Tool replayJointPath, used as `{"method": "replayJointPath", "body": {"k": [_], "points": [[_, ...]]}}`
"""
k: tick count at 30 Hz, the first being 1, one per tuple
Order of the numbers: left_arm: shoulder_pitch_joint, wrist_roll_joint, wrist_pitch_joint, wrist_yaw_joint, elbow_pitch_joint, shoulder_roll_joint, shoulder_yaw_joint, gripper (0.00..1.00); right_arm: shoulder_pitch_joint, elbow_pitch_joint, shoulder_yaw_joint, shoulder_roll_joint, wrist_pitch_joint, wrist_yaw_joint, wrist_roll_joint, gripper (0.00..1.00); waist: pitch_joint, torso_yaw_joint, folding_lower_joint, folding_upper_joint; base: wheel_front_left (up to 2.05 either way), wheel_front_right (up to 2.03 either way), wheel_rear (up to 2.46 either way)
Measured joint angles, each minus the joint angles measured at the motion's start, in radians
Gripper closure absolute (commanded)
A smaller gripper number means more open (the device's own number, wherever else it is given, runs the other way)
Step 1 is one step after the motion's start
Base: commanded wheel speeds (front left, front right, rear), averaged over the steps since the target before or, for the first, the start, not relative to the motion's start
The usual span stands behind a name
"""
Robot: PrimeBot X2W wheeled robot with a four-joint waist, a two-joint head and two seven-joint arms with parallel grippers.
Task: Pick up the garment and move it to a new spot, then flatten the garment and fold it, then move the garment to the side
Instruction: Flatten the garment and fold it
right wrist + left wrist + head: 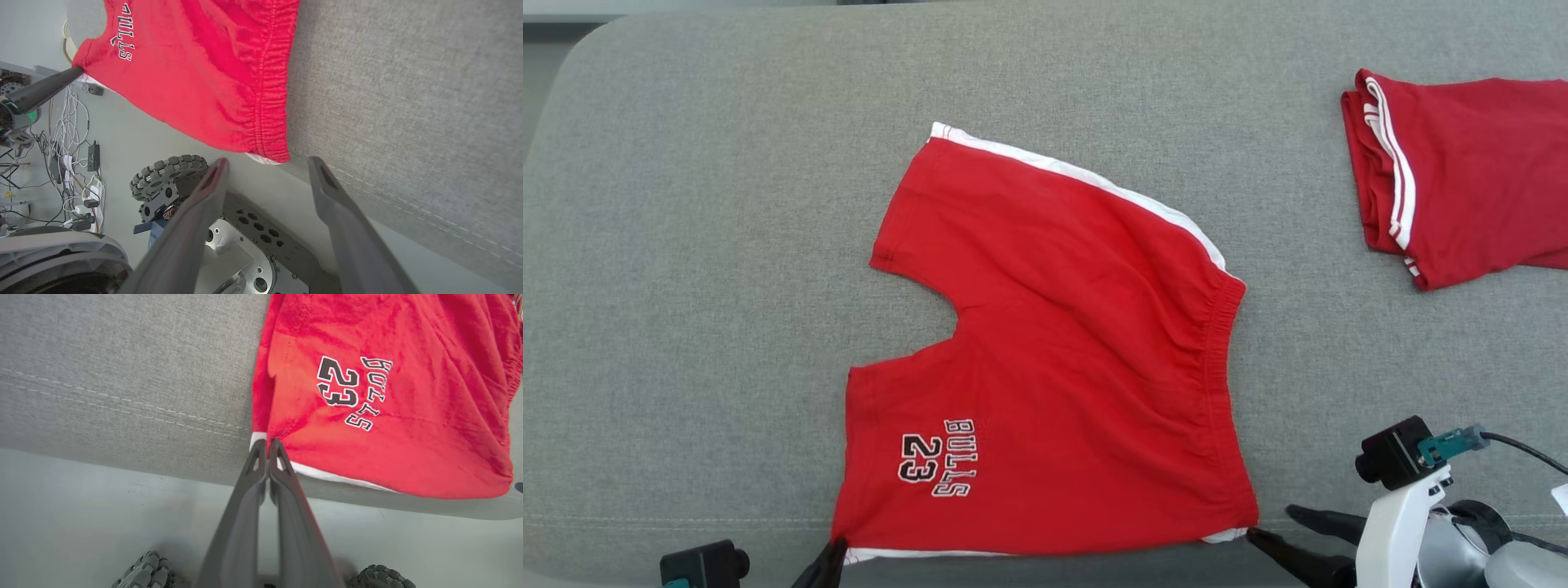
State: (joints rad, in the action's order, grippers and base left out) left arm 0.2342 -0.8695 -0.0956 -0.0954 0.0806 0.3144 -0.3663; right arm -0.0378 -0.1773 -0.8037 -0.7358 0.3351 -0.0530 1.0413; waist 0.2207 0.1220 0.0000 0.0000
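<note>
Red shorts [1054, 359] lie spread flat on a grey woven cushion [686, 245], near the middle of the head view and reaching down to the cushion's near edge at 6 o'clock. Their waist-to-hem axis runs across the picture. The gathered waistband [1217, 384] faces 3 o'clock and runs roughly from 12 to 6, and the two leg openings face 9 o'clock. The far leg slants away toward 10 o'clock, with a white stripe [1078, 175] along its outer seam. The near leg points straight to 9 o'clock and carries black and white lettering [935, 457], "BULLS 23", turned on its side so that the tops of the letters face 3 o'clock.

The left gripper [832, 562] is at 7 o'clock of the shorts. In the left wrist view its two dark fingers [261, 457] are pressed together, pinching the white-trimmed hem corner of the near leg.

The right gripper [1270, 524] is at 5 o'clock of the shorts, with its jaws spread wide. In the right wrist view the bottom corner of the waistband sits at the level of the fingertips, between them and clamped by neither.

A second, folded red garment [1462, 171] with white stripes lies well apart from the shorts at 2 o'clock of the head view, partly cut off by the picture's edge. Below the cushion, the right wrist view shows a pale floor [135, 134], a ridged wheel [167, 171] and a tangle of cables [69, 134].
</note>
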Motion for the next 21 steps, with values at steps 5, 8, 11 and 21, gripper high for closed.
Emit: {"method": "replayJointPath", "body": {"k": [5,8,11,21], "points": [[0.001,0.003,0.016,0.0,-0.038,0.0,0.008,0.22,0.014,0.017,0.015,0.007,-0.076,-0.021,-0.056,0.0,-0.022,0.001,0.0,0.0,0.0,0.0,0.0],[0.008,0.002,0.038,0.0,-0.045,-0.008,0.021,0.0,0.025,0.025,0.04,0.02,-0.13,-0.03,-0.076,0.0,-0.037,-0.004,0.0,0.0,0.0,0.0,0.0],[0.012,0.002,0.046,0.0,-0.058,-0.015,0.024,0.0,0.038,0.037,0.06,0.021,-0.183,-0.046,-0.104,0.0,-0.049,-0.013,0.0,0.0,0.0,0.0,0.0],[0.033,0.021,0.101,0.0,-0.079,-0.013,0.044,0.0,0.093,0.052,0.112,0.014,-0.314,-0.063,-0.182,0.0,-0.077,-0.057,0.0,0.0,0.0,0.0,0.0]]}}
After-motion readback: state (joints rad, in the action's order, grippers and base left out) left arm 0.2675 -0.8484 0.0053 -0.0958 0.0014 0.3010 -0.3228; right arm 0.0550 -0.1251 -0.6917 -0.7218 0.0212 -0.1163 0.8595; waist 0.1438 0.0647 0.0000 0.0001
